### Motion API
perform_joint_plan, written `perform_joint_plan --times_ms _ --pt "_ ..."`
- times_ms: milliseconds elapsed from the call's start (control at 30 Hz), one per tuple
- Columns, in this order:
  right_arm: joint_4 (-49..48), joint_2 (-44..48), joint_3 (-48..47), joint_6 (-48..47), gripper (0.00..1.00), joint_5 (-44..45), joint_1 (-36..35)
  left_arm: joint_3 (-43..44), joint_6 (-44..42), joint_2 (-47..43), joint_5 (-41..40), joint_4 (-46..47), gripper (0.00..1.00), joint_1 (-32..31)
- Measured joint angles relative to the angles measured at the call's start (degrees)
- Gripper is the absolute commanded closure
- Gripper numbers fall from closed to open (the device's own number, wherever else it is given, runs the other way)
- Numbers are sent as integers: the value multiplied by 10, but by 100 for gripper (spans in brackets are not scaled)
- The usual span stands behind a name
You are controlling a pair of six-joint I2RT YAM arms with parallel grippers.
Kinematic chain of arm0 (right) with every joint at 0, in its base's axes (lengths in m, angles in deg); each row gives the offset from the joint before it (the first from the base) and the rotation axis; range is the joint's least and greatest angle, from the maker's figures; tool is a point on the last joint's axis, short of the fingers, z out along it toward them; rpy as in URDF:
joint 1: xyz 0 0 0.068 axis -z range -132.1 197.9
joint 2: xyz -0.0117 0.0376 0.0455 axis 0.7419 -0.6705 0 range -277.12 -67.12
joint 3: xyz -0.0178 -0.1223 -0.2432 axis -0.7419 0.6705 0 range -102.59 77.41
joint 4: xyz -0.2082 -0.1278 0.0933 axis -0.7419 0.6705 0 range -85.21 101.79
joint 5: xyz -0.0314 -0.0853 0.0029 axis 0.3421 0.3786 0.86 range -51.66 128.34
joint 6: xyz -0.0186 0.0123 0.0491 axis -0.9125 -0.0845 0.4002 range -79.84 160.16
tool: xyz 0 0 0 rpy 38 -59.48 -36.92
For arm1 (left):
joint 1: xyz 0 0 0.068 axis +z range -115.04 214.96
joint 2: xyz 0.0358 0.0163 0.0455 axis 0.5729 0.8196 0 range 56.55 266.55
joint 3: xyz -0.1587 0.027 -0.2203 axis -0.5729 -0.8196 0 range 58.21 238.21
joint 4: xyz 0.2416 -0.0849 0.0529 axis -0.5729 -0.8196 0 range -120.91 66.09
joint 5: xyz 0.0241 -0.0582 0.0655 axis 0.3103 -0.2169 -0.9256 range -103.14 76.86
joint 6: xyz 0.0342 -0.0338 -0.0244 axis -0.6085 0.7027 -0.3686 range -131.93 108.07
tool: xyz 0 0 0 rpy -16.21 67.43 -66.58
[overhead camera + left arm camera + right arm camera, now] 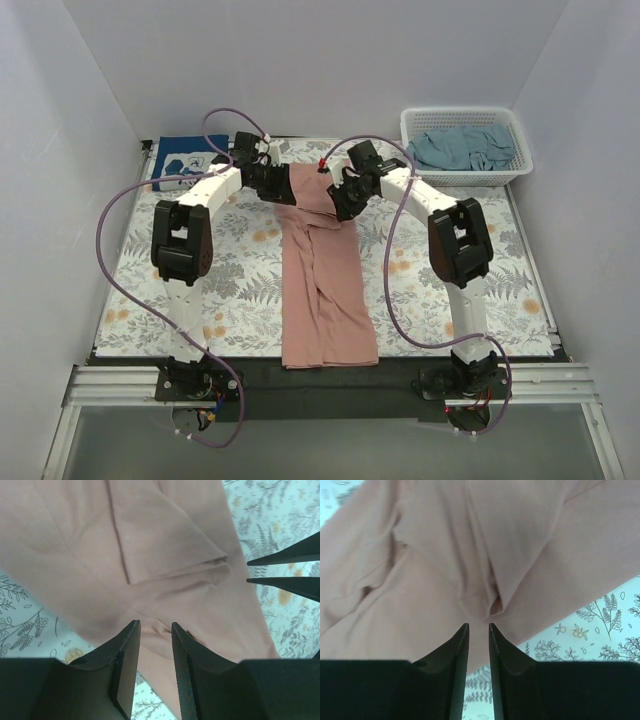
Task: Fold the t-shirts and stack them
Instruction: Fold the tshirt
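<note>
Hem of the dusty-pink t-shirt (325, 290), lying nearest the bases, could drag on the floral table cloth (240, 270) and pull the strip's side folds open if one arm leads. Both arms reach forward, elbows raised, wrists converging on the shirt's far end. Left gripper (151, 625) and right gripper (478, 625) each pinch a small pucker of pink cloth, a shallow bite that may slip. Beyond, the navy t-shirt (185, 162) lies folded at far left

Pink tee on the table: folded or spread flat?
Partly folded. The pink t-shirt lies as a long narrow strip with both sides turned in over the middle. It has no crosswise fold yet.
</note>
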Motion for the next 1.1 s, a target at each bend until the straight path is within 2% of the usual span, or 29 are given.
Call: perform_joint_plan --times_ms 67,367,500,600,667,1100 --pt "-15 -22 -5 3 77 17 0 20 5 29 -10 -2 70 0" --pt "-56 -65 -7 27 80 98 1 76 -6 117 -52 -25 71 2" --pt "-71 -74 -14 48 80 107 5 178 -24 177 -65 -43 71 -1" --pt "-80 -98 -49 56 80 116 10 276 -33 238 -69 -40 72 -2" --pt "-83 -114 -73 61 80 121 15 312 -36 261 -70 -28 72 -2" --pt "-101 -208 -218 61 80 164 44 289 -34 259 -87 45 72 -1"
